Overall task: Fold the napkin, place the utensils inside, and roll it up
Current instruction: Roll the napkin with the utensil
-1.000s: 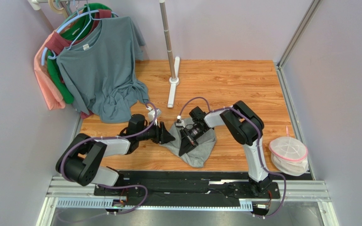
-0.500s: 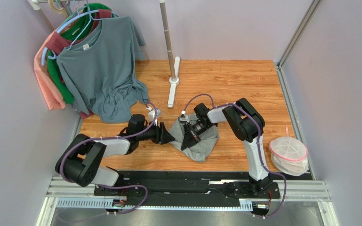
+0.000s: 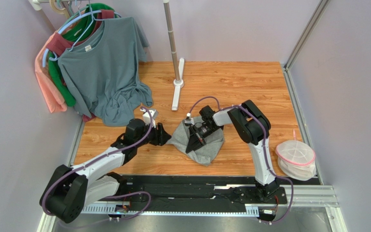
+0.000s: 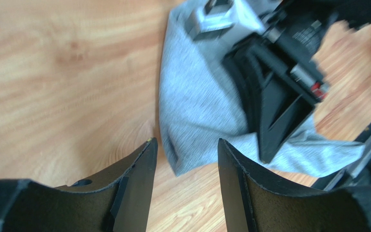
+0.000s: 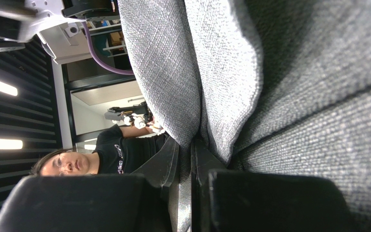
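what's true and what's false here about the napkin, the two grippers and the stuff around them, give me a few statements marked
1. The right gripper is shut on the napkin. True.
2. The left gripper is clamped on the napkin. False: its jaws stand open, with the cloth's near edge just ahead of them.
3. The napkin is rolled up around a fork. False: it lies loosely crumpled, and no fork is in view.
4. A blue-grey T-shirt hangs on a hanger at the far left. True.
5. The white mesh basket sits left of the arms. False: it sits at the right edge, beside the right arm.
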Controlling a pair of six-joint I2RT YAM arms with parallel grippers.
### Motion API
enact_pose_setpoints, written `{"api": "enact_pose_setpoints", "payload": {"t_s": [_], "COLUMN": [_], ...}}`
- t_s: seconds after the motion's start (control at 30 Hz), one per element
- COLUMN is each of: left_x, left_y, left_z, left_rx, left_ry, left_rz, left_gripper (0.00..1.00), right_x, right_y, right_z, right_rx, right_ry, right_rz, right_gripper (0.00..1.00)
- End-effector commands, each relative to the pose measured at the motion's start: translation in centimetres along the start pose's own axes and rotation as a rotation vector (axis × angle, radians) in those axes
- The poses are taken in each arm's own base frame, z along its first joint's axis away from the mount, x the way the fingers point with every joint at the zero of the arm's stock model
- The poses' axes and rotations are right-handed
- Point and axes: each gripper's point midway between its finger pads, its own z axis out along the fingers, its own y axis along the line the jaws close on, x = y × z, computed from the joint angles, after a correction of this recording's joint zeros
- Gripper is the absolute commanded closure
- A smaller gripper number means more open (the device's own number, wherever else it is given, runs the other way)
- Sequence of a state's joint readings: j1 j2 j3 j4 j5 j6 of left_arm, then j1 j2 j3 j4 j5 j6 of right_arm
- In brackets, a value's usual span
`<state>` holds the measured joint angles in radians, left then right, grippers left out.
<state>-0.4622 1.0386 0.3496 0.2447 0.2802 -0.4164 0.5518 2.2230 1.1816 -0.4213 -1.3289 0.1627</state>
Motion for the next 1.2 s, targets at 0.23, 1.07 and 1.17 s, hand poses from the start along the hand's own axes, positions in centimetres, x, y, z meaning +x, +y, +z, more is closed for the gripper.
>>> {"api": "enact_pose_setpoints", "payload": {"t_s": [0.23, 1.07, 1.17], "left_x": [2.3, 4.6, 4.1], "left_y": [0.1, 1.4, 1.3], "left_z": [2.0, 1.5, 1.9], "left_rx": [-0.031, -0.285, -0.291], "left_ry": [0.13, 0.272, 0.277], "left_rz": [-0.124, -0.524, -0.532], "left_gripper": [0.44, 0.3, 0.3], "right_x": [1.0, 0.9, 0.9], "right_y": [-6.5, -6.8, -6.9], "right_z": [-0.3, -0.5, -0.5], "right_rx": [0.204, 0.247, 0.253], "right_ry": [-0.021, -0.029, -0.03], "right_rz": [0.179, 0.165, 0.162], "right_gripper": [1.0, 1.0, 1.0]}}
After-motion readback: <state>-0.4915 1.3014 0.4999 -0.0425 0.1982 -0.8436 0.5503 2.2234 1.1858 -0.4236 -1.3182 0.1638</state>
